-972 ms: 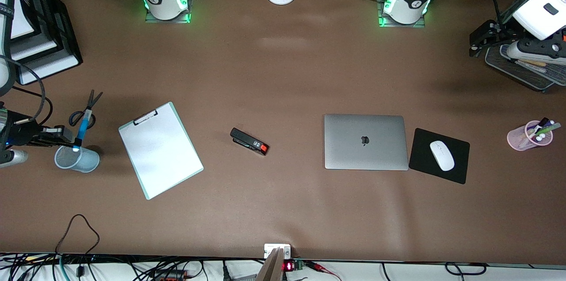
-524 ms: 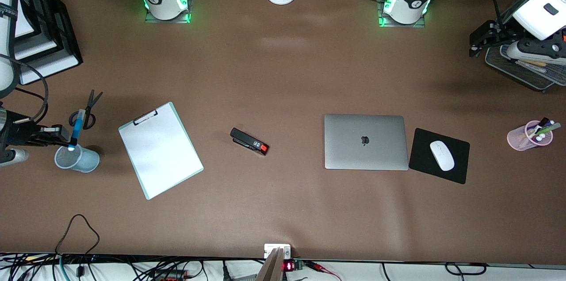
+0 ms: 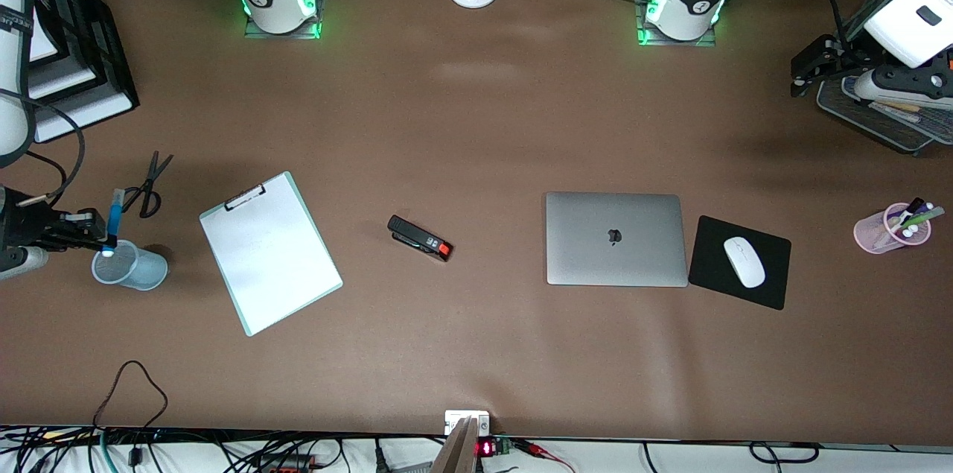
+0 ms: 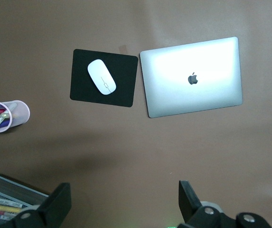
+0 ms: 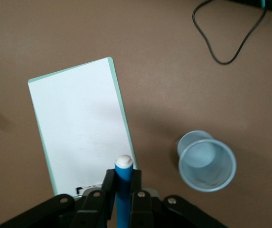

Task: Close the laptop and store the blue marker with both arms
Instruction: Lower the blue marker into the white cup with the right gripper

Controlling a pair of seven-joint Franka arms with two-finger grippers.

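My right gripper (image 3: 104, 238) was clamped on the marker (image 3: 114, 214), long axis near level, pale end toward the front, high up beside the cup (image 3: 131, 268); the marker's other end stuck out past my fingers (image 5: 108, 187). The laptop (image 3: 615, 238) lay closed, logo up, beside the mouse pad (image 3: 774, 287). My left gripper (image 4: 125, 202) waited, jaws wide and empty, over the wire tray (image 3: 878, 119).

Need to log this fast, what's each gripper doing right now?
Left gripper: fingers open, holding nothing, up over the wire tray.
Right gripper: shut on the blue marker, beside the blue cup.
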